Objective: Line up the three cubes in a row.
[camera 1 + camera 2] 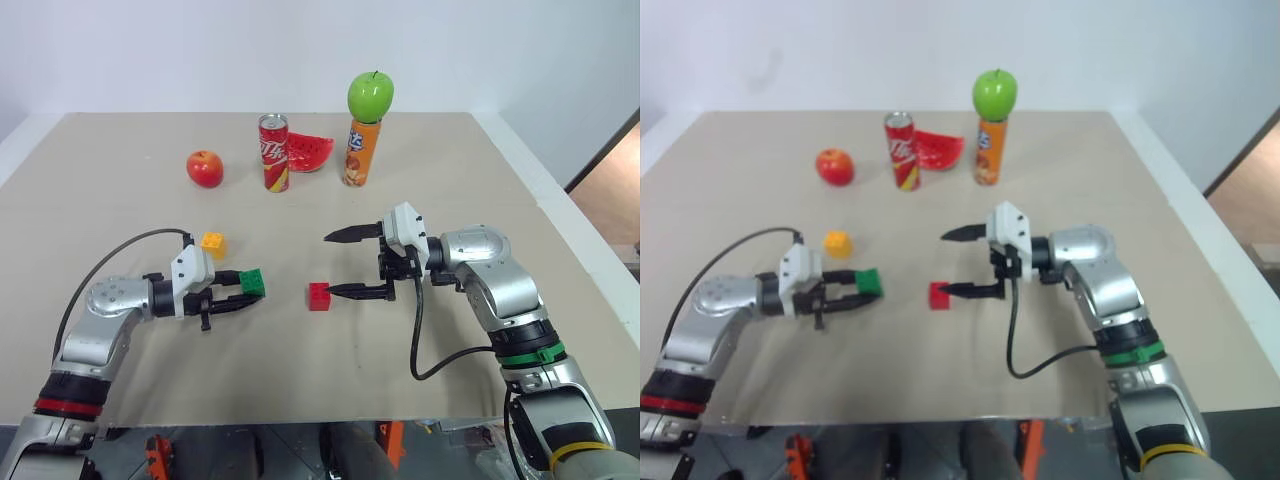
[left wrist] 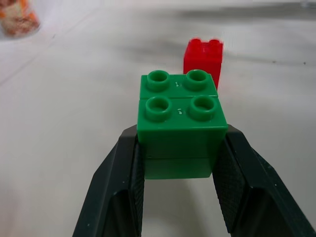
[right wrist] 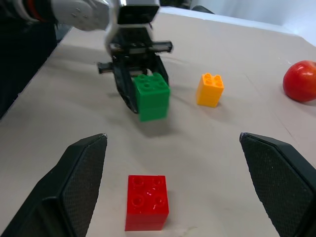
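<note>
Left claw [image 1: 238,297] clamped on green cube [image 1: 252,282], right claw [image 1: 340,263] spread wide, lower finger beside red cube [image 1: 319,296]

green cube [image 2: 178,123] sides: covered by the left claw [image 2: 178,197] fingers.
watermelon slice [image 1: 308,152]: partly hidden behind the can [image 1: 274,152].
can label: too small to read.

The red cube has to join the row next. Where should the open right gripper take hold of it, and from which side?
Grip the red cube by its two flat upright side faces, not the studded top. It stands upright and alone on the table, so coming level along the tabletop probably works; the right gripper already points that way, fingers wide apart.
</note>
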